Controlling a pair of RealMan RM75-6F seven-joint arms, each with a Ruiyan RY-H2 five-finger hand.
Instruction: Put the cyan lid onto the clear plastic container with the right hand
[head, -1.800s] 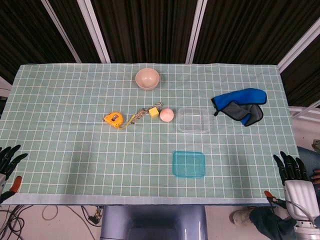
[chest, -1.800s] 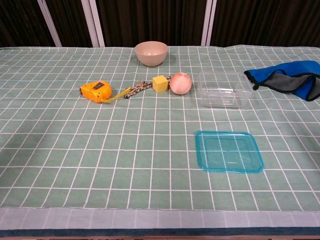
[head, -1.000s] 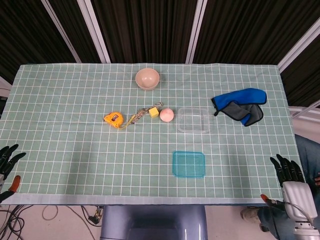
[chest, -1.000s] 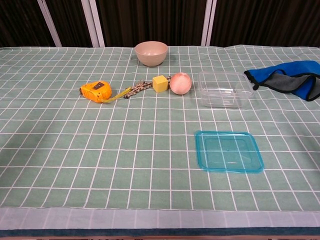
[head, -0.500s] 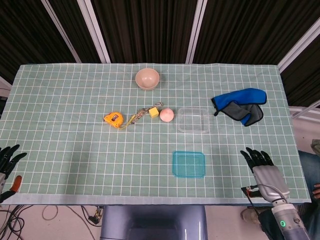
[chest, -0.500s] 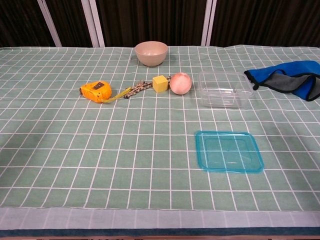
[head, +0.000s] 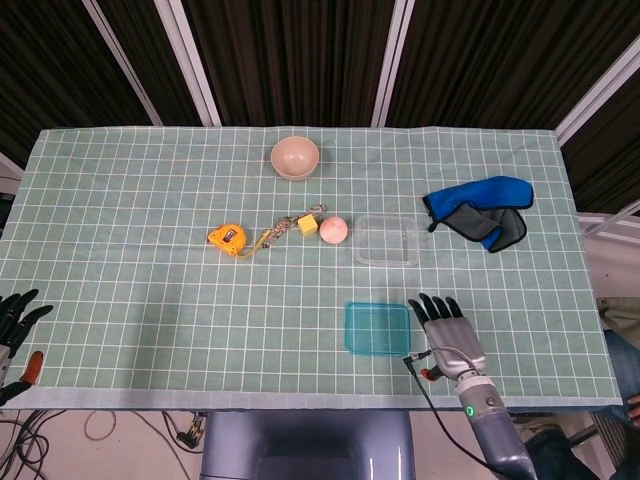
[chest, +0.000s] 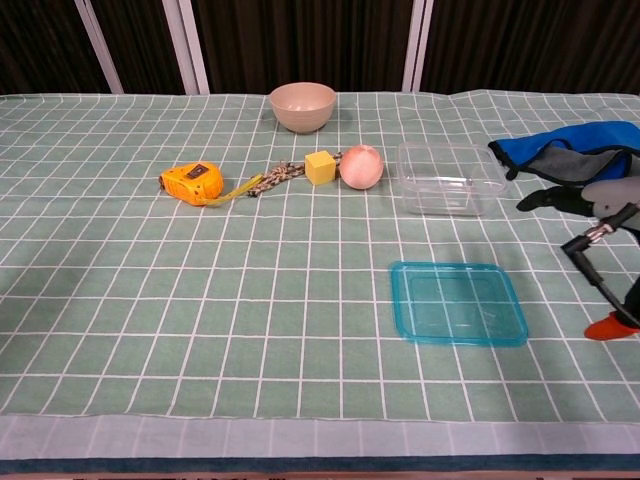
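Cyan lid untouched — right hand beside it, fingers spread, empty.

Lid flat on the counter, near the front edge, right of centre. Container directly behind it, apart, not touching. Right hand just beside the lid's right edge, fingers pointing away from the robot, not on the lid. Ball left of the container, block touching or nearly touching the ball's left side, rope running left from it to the tape measure. Bowl at the back, behind the rope. Cloth right of the container. Left hand above the counter's front left corner.
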